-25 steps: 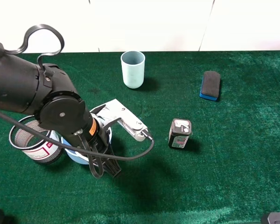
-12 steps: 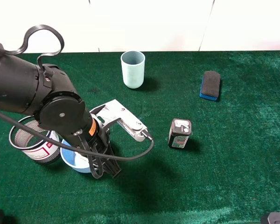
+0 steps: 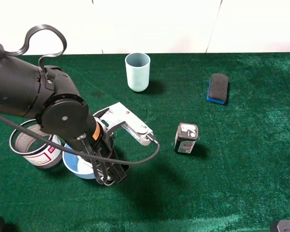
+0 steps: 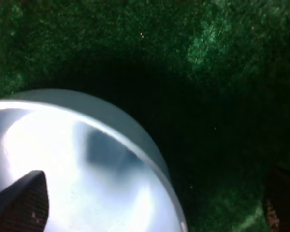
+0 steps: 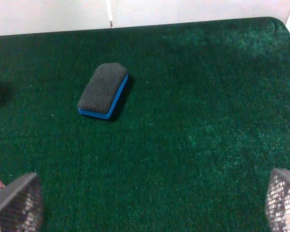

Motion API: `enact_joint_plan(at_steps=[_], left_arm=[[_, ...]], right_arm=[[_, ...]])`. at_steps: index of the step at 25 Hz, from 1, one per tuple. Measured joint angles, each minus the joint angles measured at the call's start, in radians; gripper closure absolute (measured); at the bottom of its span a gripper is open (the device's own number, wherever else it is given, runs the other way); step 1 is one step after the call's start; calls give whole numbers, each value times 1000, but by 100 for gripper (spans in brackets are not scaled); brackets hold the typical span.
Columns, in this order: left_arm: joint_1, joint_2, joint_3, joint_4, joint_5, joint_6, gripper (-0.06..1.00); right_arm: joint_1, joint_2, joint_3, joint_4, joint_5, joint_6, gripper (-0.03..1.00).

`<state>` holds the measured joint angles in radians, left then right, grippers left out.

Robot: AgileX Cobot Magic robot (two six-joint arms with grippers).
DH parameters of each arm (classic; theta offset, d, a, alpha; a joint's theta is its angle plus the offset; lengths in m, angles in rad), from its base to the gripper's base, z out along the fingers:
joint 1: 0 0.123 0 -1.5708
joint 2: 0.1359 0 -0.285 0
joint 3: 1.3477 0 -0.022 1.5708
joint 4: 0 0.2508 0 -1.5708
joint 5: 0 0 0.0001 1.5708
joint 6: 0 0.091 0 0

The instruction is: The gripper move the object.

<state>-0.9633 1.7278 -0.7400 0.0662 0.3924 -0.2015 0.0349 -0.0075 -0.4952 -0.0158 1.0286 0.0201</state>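
The light blue bowl (image 3: 76, 166) with a whitish inside sits on the green cloth at the front left, partly hidden under my left arm. My left gripper (image 3: 111, 177) is low over the bowl's right rim. In the left wrist view the bowl (image 4: 87, 159) fills the lower left, and my left gripper (image 4: 150, 205) is open: one fingertip (image 4: 21, 203) is over the bowl's inside and the other (image 4: 282, 198) is over the cloth outside the rim. My right gripper (image 5: 145, 203) is open and empty above the cloth at the front right.
A black wire-mesh cup (image 3: 31, 145) stands touching the bowl's left side. A pale teal cup (image 3: 137, 71) stands at the back. A small black box (image 3: 186, 138) stands mid-table. A black and blue eraser (image 3: 218, 88) lies at the back right and also shows in the right wrist view (image 5: 103, 90).
The bowl has slid a little toward the front left, and more of it shows beside the arm. My left gripper has stayed in place; only its fingers have moved. The right arm has not moved.
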Motion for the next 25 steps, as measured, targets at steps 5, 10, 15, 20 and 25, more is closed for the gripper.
enact_joint_plan(at_steps=[5, 10, 15, 20, 25], left_arm=[[0, 0, -83, 0, 95, -1, 3], [0, 0, -197, 0, 221, -1, 2], [0, 0, -317, 1, 343, -1, 1], [0, 0, -444, 7, 456, -1, -1], [8, 0, -540, 25, 554, -1, -3]], right_arm=[[0, 0, 0, 0, 0, 0, 28], [0, 0, 0, 0, 0, 0, 28], [0, 0, 0, 0, 0, 0, 28], [0, 0, 0, 0, 0, 0, 28], [0, 0, 0, 0, 0, 0, 28]])
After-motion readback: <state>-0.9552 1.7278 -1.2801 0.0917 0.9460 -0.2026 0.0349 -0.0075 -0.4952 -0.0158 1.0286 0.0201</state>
